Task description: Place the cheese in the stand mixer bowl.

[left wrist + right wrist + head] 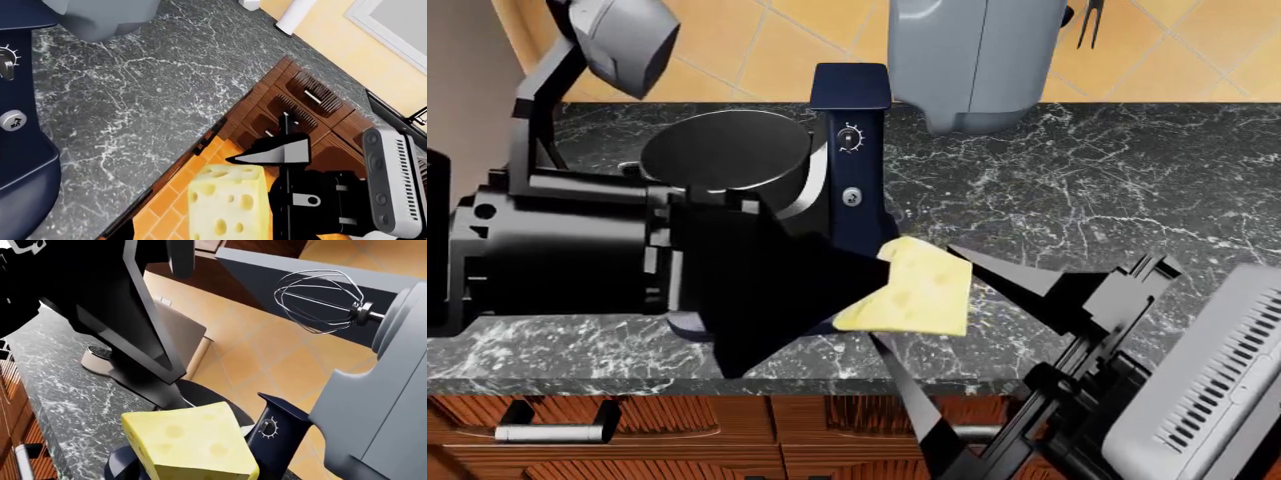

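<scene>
Cheese held above the counter

The right gripper (928, 300) clamps the cheese (914, 290) (holed wedge) beside the stand mixer bowl (723, 150); left gripper (774, 300) jaws' state unclear.

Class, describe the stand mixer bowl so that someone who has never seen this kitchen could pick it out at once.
Start at the dark marble countertop under the orange tiled wall. At its left stands a navy-blue stand mixer; the stand mixer bowl sits beside its column. It is round, open, dark grey metal, unlike the mixer's light grey head further right.
</scene>
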Available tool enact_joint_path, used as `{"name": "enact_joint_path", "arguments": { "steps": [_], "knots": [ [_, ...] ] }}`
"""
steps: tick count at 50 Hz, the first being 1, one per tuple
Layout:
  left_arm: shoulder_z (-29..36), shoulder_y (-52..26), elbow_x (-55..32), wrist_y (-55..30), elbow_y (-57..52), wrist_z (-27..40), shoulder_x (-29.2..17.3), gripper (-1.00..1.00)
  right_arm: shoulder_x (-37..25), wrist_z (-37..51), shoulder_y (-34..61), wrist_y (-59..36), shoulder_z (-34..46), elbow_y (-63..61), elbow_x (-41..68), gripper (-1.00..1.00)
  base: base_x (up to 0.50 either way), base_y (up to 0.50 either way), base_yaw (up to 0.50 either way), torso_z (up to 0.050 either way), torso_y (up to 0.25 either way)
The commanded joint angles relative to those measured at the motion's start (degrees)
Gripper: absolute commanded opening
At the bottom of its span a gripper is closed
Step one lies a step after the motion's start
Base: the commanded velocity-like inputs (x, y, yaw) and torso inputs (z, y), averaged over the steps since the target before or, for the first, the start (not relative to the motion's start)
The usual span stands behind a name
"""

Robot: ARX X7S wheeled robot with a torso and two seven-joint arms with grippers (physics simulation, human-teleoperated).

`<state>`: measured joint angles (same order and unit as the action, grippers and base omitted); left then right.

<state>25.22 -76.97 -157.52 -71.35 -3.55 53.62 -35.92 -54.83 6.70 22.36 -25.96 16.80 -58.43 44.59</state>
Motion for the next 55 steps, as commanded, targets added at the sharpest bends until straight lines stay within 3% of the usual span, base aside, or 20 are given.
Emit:
{"name": "enact_joint_path", "arguments": {
  "steps": [1,43,52,53,55],
  "knots": [
    [0.5,-0.4,0.8,-0.3,0.5,-0.8,0.9,1.00,-0.8,0.2,0.0,1.2,0.6,-0.4,-1.7,-1.00,0.00,0.00,0.00,0.000,0.000],
    [3.5,0.5,5.7,-2.5,4.0,-4.7,6.7,1.00,-4.5,4.4,3.7,6.7,5.0,-1.0,-1.0,-1.00,0.00,0.00,0.00,0.000,0.000],
    [1.7,1.1,9.2,-2.5,4.3,-5.6,7.7,1.00,-6.2,5.8,4.6,8.6,8.0,-1.3,-1.7,-1.00,0.00,0.00,0.00,0.000,0.000],
    [1.1,1.0,10.2,-2.6,4.9,-5.8,7.8,-1.00,-6.2,5.8,4.8,8.8,8.4,-1.2,-1.8,-1.00,0.00,0.00,0.00,0.000,0.010],
    [0.6,1.3,10.9,-2.0,5.0,-5.9,7.9,-1.00,-6.5,6.0,4.9,9.1,9.0,-1.1,-2.1,-1.00,0.00,0.00,0.00,0.000,0.000]
  ]
}}
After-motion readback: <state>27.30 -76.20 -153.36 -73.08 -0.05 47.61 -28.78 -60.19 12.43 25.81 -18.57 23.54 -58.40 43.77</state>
